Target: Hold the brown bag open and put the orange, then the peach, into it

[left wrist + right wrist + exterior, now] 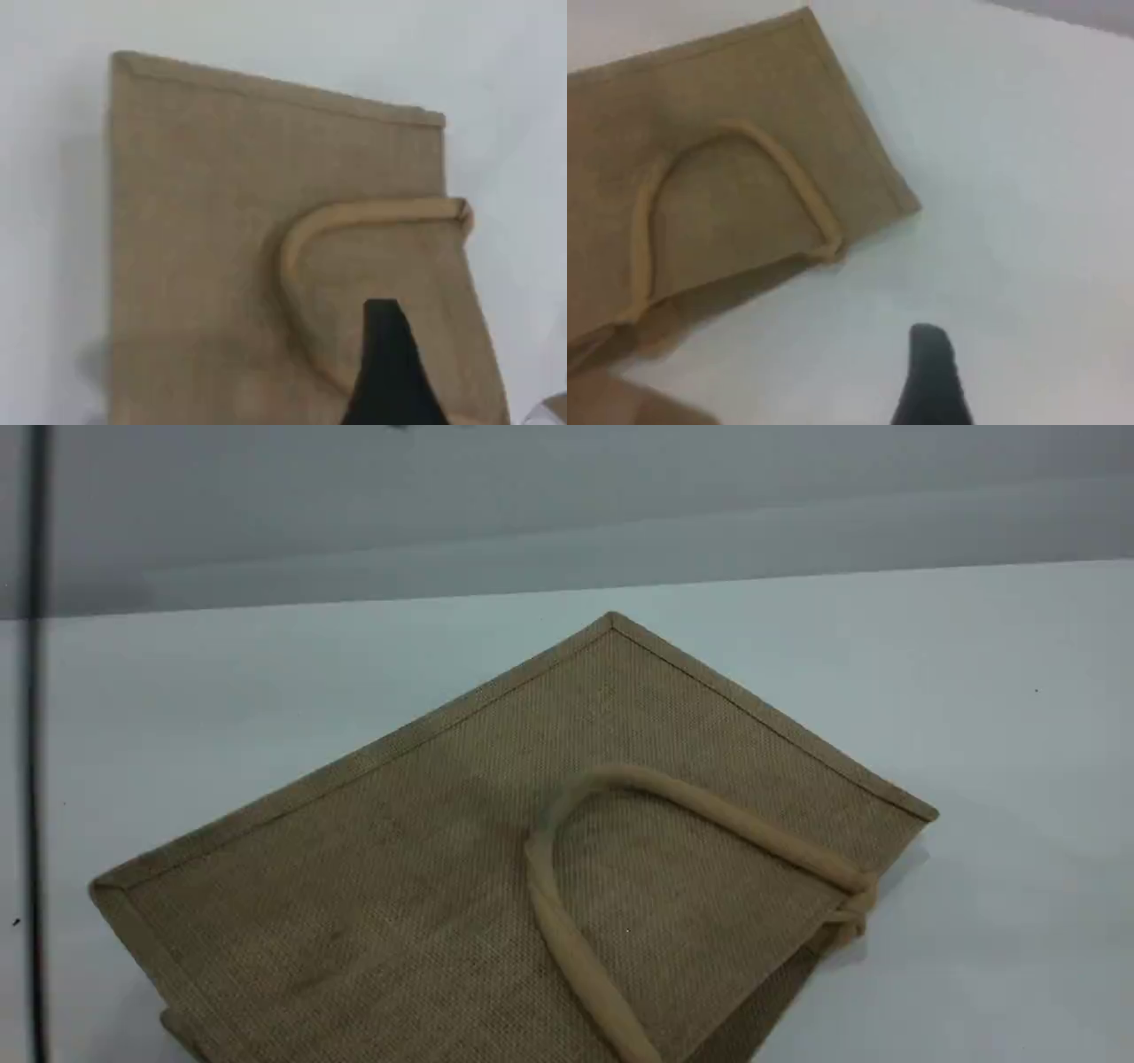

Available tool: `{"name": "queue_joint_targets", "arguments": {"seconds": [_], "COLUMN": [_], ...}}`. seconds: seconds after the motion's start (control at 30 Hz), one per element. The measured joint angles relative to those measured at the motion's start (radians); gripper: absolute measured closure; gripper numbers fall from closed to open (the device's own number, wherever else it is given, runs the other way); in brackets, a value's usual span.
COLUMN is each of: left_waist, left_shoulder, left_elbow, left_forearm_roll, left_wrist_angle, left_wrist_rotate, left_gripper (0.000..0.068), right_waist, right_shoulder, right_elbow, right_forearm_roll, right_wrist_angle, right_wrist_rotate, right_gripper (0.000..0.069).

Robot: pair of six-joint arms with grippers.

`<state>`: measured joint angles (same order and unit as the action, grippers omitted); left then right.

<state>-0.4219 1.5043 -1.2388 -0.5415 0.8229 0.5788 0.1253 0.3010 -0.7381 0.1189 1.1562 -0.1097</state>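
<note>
The brown bag (381, 868) lies flat on the white table, its mouth side toward the lower right, with one beige handle (709, 802) folded back over its top face. No arm shows in the scene view. In the left wrist view a black fingertip (383, 323) hovers over the bag (195, 221), inside the loop of the handle (297, 243). The right wrist view shows the other black fingertip (928, 359) above bare table, clear of the bag (744, 97) and its handle (793, 181). Nothing is held at either fingertip. The orange and the peach are out of view.
The white table (974, 735) stretches around the bag, with a grey wall behind it. A dark vertical strip (35, 735) runs down the scene's left edge. A blurred tan shape (620, 403) fills the right wrist view's lower left corner.
</note>
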Motion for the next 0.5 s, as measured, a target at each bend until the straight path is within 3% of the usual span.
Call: {"name": "queue_joint_targets", "arguments": {"seconds": [0.23,0.5], "left_waist": [0.000,0.000], "left_shoulder": [-0.216,-0.472], "left_elbow": [0.054,0.224], "left_forearm_roll": [0.227,0.278], "left_wrist_angle": [0.124,0.130], "left_wrist_rotate": [-0.250,-0.368], "left_gripper": [0.0269,0.0269], "right_waist": [0.004,0.004], "right_shoulder": [-0.205,-0.234], "right_elbow": [0.219,0.233], "right_forearm_roll": [0.002,-0.002], "right_wrist_angle": [-0.082,-0.094], "right_wrist_rotate": [0.001,0.003], "right_gripper": [0.0246,0.0246]}}
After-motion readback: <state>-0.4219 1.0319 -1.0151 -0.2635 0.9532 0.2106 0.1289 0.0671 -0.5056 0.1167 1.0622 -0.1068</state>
